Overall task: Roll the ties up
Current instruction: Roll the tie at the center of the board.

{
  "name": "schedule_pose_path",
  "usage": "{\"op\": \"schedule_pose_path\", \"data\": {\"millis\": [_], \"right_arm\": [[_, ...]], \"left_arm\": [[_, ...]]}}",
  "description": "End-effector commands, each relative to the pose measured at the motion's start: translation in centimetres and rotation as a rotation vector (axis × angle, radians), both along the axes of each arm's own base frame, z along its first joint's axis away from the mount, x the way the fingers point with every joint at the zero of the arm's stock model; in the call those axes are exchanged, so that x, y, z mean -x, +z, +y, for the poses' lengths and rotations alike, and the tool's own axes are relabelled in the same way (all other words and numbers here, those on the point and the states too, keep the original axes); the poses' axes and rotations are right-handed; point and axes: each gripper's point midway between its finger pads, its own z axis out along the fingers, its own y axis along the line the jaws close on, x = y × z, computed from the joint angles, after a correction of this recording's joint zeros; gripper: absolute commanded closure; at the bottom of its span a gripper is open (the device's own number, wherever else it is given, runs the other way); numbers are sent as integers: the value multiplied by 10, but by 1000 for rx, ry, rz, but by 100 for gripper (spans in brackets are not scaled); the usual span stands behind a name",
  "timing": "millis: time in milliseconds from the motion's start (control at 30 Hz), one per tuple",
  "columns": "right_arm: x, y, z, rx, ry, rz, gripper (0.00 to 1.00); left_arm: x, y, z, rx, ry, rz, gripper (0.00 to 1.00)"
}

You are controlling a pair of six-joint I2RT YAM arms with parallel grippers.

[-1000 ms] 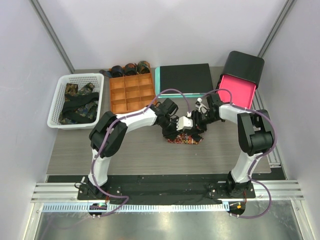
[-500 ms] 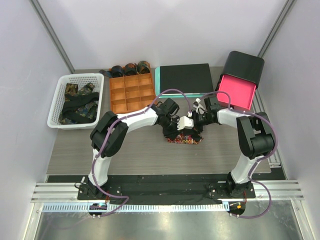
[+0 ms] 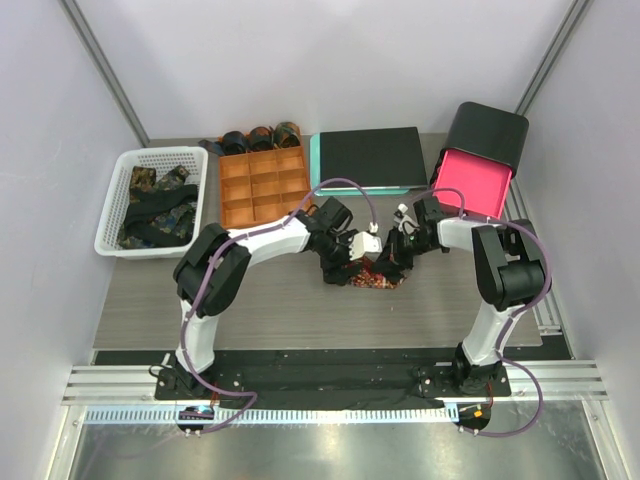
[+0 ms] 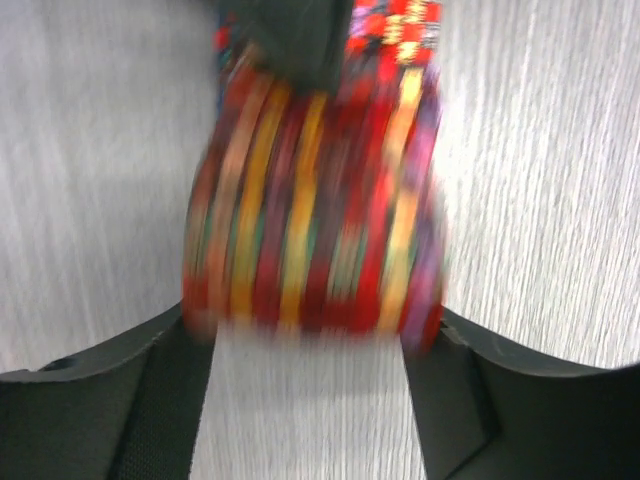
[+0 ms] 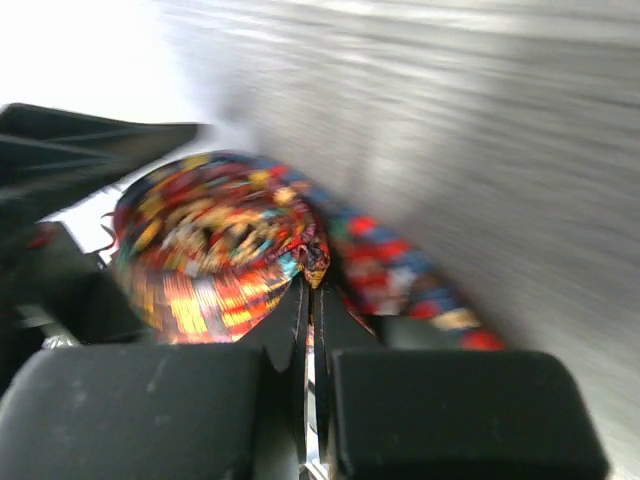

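Note:
The red-orange check tie (image 3: 376,279) lies mid-table, mostly wound into a coil. In the left wrist view the blurred coil (image 4: 315,215) sits between the tips of my left gripper (image 4: 312,335), whose wide-open fingers (image 4: 100,410) flank its two ends. My right gripper (image 5: 312,290) is shut, pinching a fold of the tie at the coil's edge (image 5: 215,250); the loose tail (image 5: 400,270) runs off to the right. From above, the left gripper (image 3: 347,262) and the right gripper (image 3: 392,262) meet over the tie. Dark rolled ties (image 3: 260,137) stand in the back row of the orange tray.
An orange compartment tray (image 3: 262,185) sits at the back left of centre. A white basket (image 3: 120,205) holding dark patterned ties (image 3: 160,205) is at the left. A black pad on a teal board (image 3: 370,155) and a black box with a pink lid (image 3: 480,165) stand at the back right.
The tie has drawn into a tighter, shorter bundle. The right gripper has closed on it, and the left gripper has opened.

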Motion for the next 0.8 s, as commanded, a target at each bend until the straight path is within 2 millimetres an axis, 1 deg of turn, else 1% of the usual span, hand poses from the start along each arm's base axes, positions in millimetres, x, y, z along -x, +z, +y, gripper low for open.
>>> {"op": "schedule_pose_path", "data": {"millis": [0, 67, 200, 367, 600, 700, 767], "right_arm": [[1, -27, -25, 134, -1, 25, 99], [-2, -28, -28, 157, 2, 22, 99], [-4, -30, -31, 183, 8, 18, 99], [-1, -34, -35, 205, 28, 21, 99], [4, -40, -38, 225, 45, 29, 99], [3, -41, -38, 227, 47, 29, 99], [3, -41, -38, 226, 50, 27, 99]], "left_arm": [[-10, 38, -10, 116, 51, -20, 26], [-12, 44, -17, 155, 50, -30, 23], [-12, 50, -28, 209, 39, -19, 20], [-3, 55, -44, 278, -28, 3, 16], [6, 41, -63, 291, -77, 5, 17], [8, 37, -68, 291, -87, 16, 20], [13, 31, -70, 285, -97, 32, 20]]}}
